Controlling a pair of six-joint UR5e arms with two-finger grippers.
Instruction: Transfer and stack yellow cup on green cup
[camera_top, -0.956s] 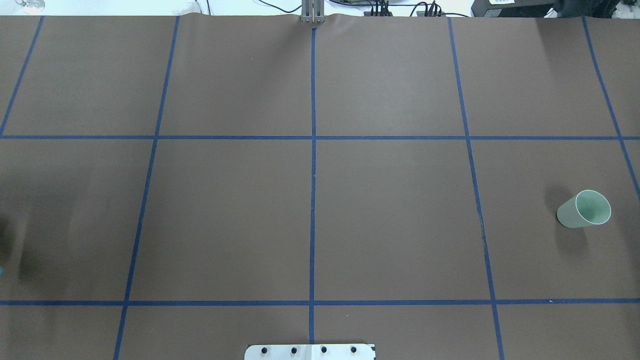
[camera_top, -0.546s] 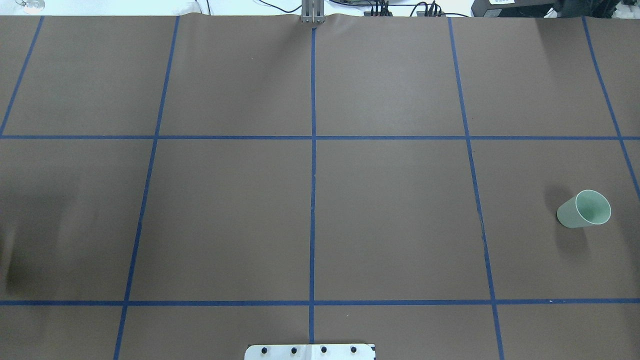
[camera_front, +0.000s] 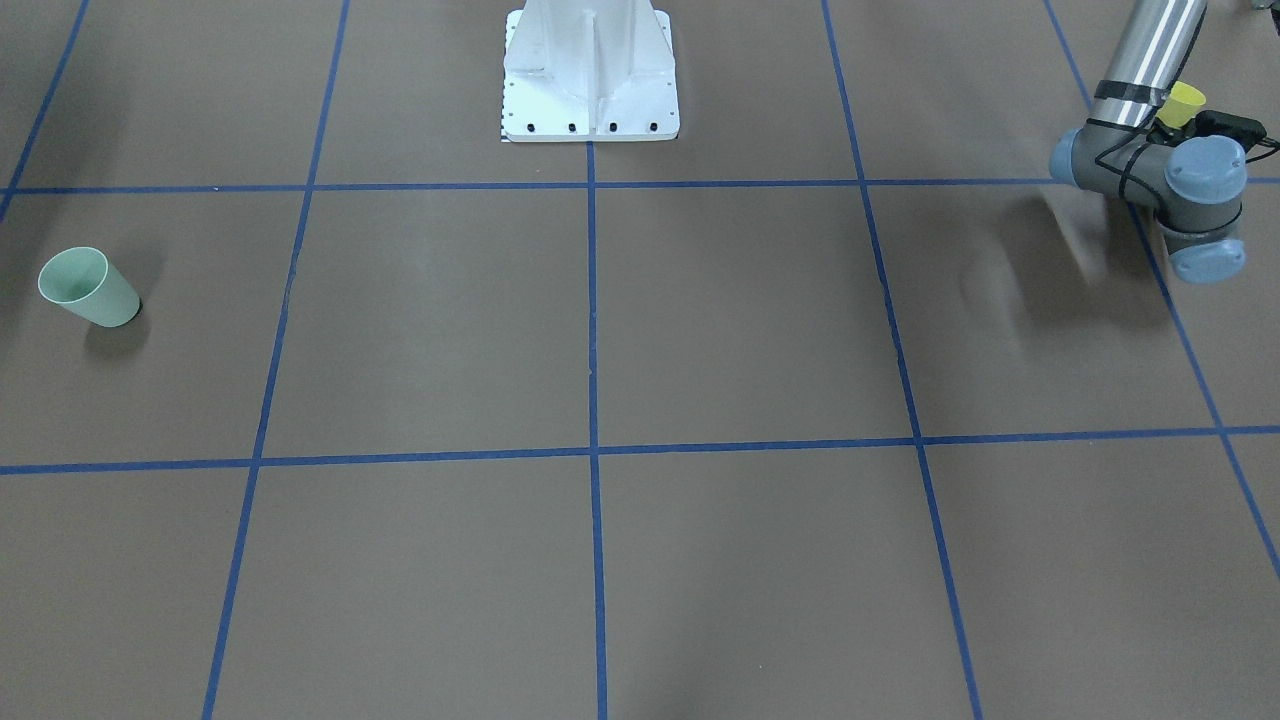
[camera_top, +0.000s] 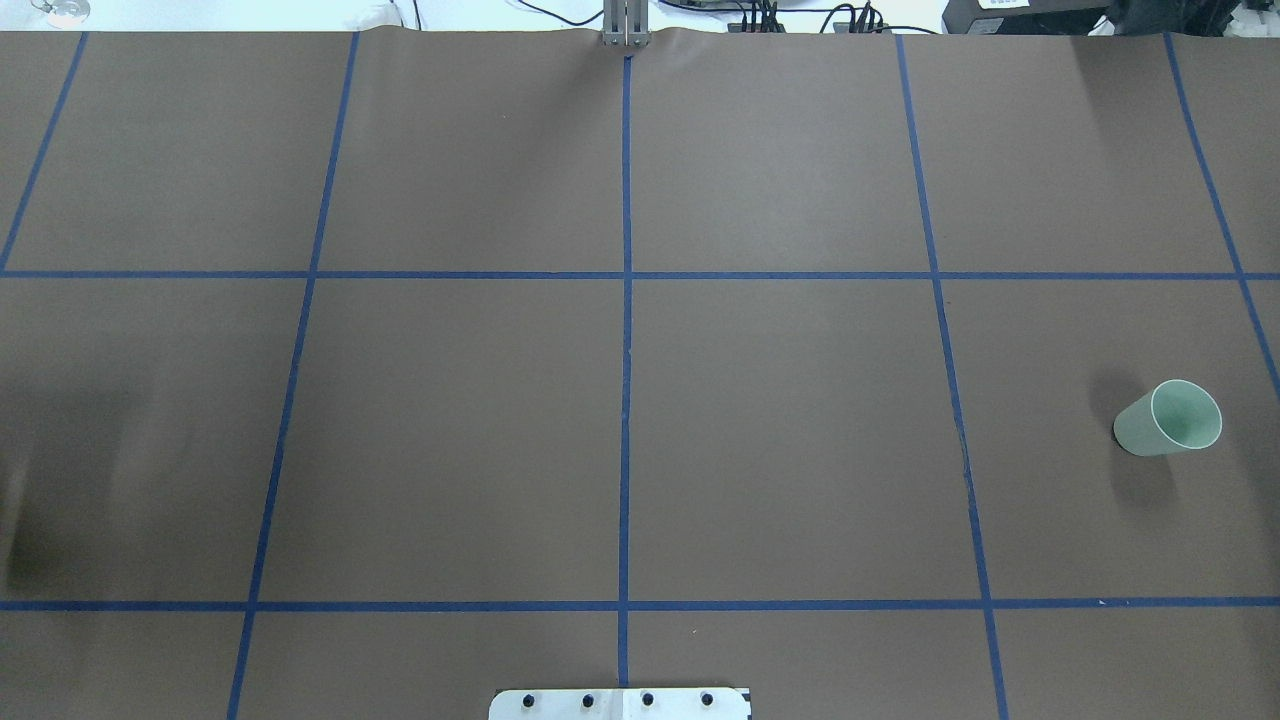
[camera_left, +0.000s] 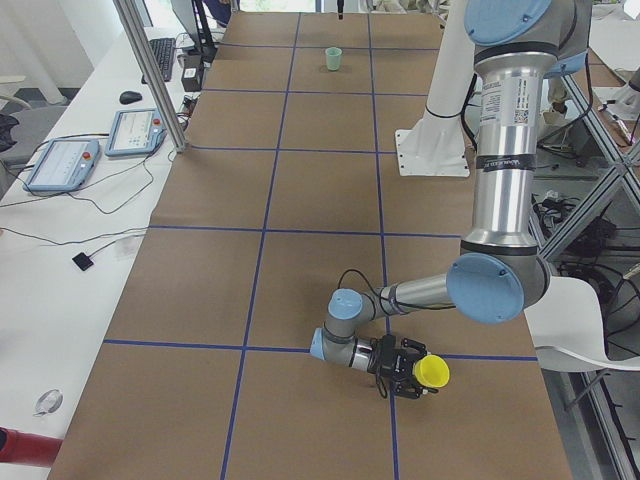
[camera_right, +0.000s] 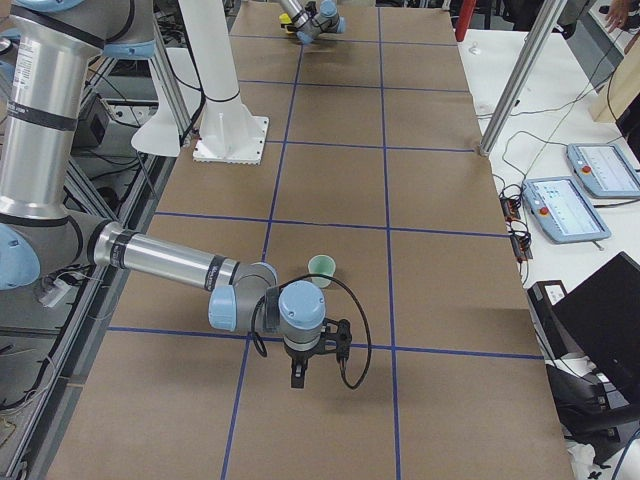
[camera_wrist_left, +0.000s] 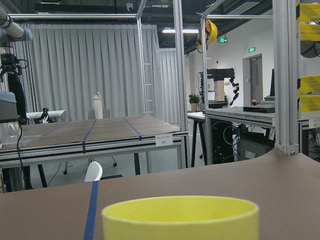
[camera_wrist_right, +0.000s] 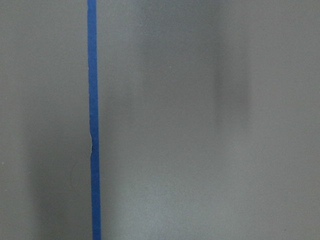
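left arm (camera_left: 505, 180): upper link stands near vertical, the forearm drops low and the wrist is folded back just over the table (camera_top: 780, 400). left gripper (camera_left: 410, 370) lies level, aimed side-on at the yellow cup (camera_left: 432, 373). the black fingers sit either side of the cup, but i cannot tell if they actually pinch it. the cup is upright with its mouth up, at the table's left end on the robot's side, just past a blue tape (camera_top: 626, 300) line. the left wrist view shows only its rim, filling the bottom.

right arm (camera_right: 160, 262): forearm runs low and nearly level, with the right gripper (camera_right: 297, 378) pointing straight down beside a tape line. jaw state cannot be told; its wrist view shows only paper and tape.

green cup (camera_top: 1168, 418) stands upright near the table's right end, near the right gripper but apart from it. a wide stretch of brown paper lies between the two cups.

the surface is brown paper gridded with blue tape, with a white base plate (camera_front: 590, 70) at the robot's edge. the room has grey curtains (camera_wrist_left: 85, 75), a hanging yellow hard hat (camera_wrist_left: 210, 32), and pendants (camera_left: 62, 163) on a side desk.
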